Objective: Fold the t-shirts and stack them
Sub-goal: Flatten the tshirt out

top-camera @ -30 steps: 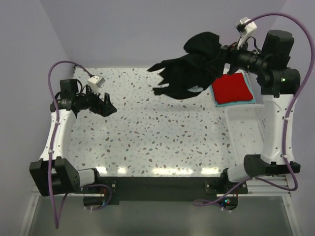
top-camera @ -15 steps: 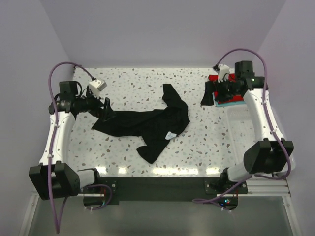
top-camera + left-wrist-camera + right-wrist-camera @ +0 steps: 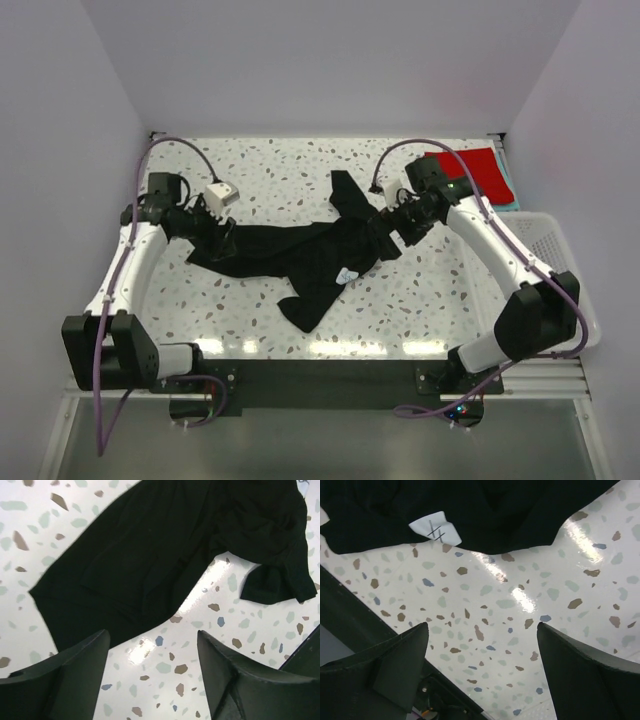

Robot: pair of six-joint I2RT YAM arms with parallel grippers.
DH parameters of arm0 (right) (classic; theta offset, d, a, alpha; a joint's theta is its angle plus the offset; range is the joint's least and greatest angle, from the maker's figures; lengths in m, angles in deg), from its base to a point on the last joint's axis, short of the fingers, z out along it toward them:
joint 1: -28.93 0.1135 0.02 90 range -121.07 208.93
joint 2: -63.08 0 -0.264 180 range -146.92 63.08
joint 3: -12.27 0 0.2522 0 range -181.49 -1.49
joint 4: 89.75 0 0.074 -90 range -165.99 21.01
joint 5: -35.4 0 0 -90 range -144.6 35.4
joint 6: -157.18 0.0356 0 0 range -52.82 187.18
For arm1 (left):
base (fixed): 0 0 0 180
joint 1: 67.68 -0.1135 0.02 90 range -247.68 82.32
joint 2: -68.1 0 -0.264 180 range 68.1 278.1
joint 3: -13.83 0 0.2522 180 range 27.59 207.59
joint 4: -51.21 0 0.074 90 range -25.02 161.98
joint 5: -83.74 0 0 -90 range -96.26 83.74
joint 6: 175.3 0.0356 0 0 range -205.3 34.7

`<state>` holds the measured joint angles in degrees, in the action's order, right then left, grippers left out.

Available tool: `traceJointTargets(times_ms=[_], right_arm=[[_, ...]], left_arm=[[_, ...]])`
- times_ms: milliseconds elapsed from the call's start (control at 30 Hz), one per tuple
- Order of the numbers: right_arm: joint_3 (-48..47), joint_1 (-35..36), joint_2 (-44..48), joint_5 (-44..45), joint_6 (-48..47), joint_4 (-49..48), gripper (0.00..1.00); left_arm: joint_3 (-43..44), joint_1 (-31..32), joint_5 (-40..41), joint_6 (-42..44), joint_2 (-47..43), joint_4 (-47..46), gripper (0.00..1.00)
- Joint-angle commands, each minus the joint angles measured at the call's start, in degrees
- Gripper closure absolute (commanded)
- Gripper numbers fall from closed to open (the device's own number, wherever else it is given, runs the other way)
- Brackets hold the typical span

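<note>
Top external view is showing the left gripper [image 3: 212, 233], spread, at the left edge of the black shirt [image 3: 300, 255] lying rumpled mid-frame, where a pinch may be catching bunched layers and skewing the fold, while the right gripper [image 3: 388, 228], also spread, is arriving from the red shirt [image 3: 470, 168] upper right.

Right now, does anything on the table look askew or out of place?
Yes: the black t-shirt lies bunched and twisted across the table, unfolded, white label showing. The red t-shirt sits folded at the far right.
</note>
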<state>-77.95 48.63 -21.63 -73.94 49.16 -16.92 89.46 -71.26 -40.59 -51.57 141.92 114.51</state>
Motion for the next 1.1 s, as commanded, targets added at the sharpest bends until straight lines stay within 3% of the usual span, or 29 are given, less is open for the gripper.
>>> traceJointTargets(times_ms=[0,167,600,900,1067], right_arm=[[-1.8,-0.1,-3.0,7.6,1.1,-5.5,0.09],[-8.6,-0.2,-10.8,9.2,1.1,-5.3,0.19],[-40.1,-1.6,-36.1,5.9,4.7,-2.6,0.24],[-49.5,-1.7,-46.1,9.5,7.9,-15.5,0.32],[-56.9,-1.6,-54.2,9.1,7.2,-13.0,0.31]], left_arm=[[-2.2,4.8,5.6,-0.1,1.0,-2.2,0.28],[-4.1,13.1,14.7,-1.0,3.7,-8.1,0.37],[-6.6,13.8,23.9,9.4,9.9,-12.4,0.41],[-0.4,13.7,23.2,9.8,19.5,-15.7,0.62],[3.5,13.7,21.4,8.2,21.9,-14.5,0.75]])
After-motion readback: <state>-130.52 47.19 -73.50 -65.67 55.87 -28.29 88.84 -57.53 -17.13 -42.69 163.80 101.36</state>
